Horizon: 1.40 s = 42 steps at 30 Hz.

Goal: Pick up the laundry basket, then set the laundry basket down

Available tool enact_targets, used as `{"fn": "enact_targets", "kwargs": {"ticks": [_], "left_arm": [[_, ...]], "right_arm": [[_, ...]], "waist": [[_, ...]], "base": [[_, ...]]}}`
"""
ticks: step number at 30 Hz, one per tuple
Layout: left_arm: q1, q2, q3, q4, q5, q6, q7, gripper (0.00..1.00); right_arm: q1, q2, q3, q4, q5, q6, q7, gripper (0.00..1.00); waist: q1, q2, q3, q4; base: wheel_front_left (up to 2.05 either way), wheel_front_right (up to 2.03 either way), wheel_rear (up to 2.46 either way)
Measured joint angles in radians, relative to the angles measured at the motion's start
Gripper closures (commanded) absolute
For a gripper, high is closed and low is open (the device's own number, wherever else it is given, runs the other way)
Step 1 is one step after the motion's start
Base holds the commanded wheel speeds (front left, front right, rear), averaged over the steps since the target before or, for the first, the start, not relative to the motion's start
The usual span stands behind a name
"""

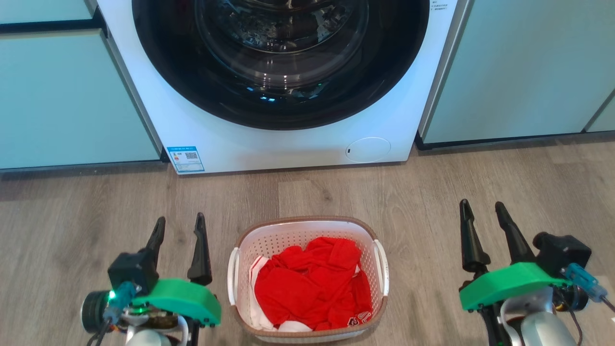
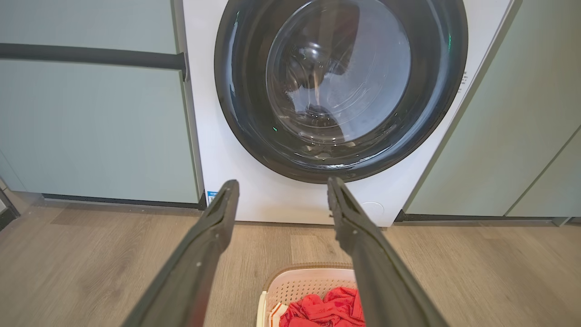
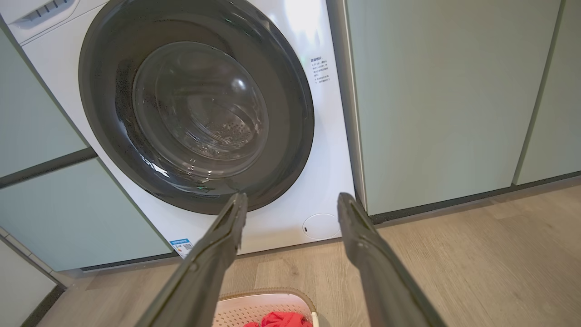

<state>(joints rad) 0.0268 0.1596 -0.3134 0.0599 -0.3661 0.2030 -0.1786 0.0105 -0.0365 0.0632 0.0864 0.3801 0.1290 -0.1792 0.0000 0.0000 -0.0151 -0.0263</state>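
Both wide open and empty, left end effector (image 1: 180,217) and right end effector (image 1: 481,203) flank small white perforated plastic laundry basket (image 1: 288,242).

White brown-rimmed laundry basket (image 1: 298,240) upright on floor (image 1: 432,202), red cloth (image 1: 312,283), perhaps shirts, inside.

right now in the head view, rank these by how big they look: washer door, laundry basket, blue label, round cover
1. washer door, largest even though cropped at the top
2. laundry basket
3. round cover and blue label: look about alike, left unranked
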Motion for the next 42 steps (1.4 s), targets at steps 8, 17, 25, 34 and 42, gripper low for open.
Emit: {"fn": "enact_targets", "kwargs": {"ticks": [8, 17, 25, 34, 42], "left_arm": [[0.025, -0.004, 0.004, -0.009, 0.071, -0.009, -0.026, 0.0], [0.036, -0.012, 0.007, -0.014, 0.186, -0.019, -0.053, 0.0], [0.037, -0.032, 0.021, -0.019, 0.271, -0.037, -0.074, 0.0], [0.038, -0.045, 0.042, -0.014, 0.282, -0.063, -0.074, 0.0], [0.038, -0.054, 0.063, -0.012, 0.296, -0.08, -0.074, 0.0]], "right_arm": [[0.001, 0.0, 0.01, -0.011, -0.096, 0.0, -0.027, 0.0], [0.001, -0.002, 0.028, -0.035, -0.208, 0.0, -0.052, 0.0], [0.007, -0.002, 0.036, -0.052, -0.293, 0.0, -0.071, 0.0], [0.02, -0.002, 0.035, -0.05, -0.293, 0.0, -0.071, 0.0], [0.02, -0.002, 0.034, -0.049, -0.293, 0.0, -0.071, 0.0]], "waist": [[0.0, 0.0, 0.0, 0.001], [0.0, 0.0, 0.0, -0.001], [0.0, 0.0, 0.001, -0.003], [0.0, 0.0, 0.003, -0.004], [0.0, 0.0, 0.004, -0.005]], "base": [[0.0, 0.0, 0.0], [0.0, 0.0, 0.0], [0.0, 0.0, 0.0], [0.0, 0.0, 0.0], [0.0, 0.0, 0.0]]}}
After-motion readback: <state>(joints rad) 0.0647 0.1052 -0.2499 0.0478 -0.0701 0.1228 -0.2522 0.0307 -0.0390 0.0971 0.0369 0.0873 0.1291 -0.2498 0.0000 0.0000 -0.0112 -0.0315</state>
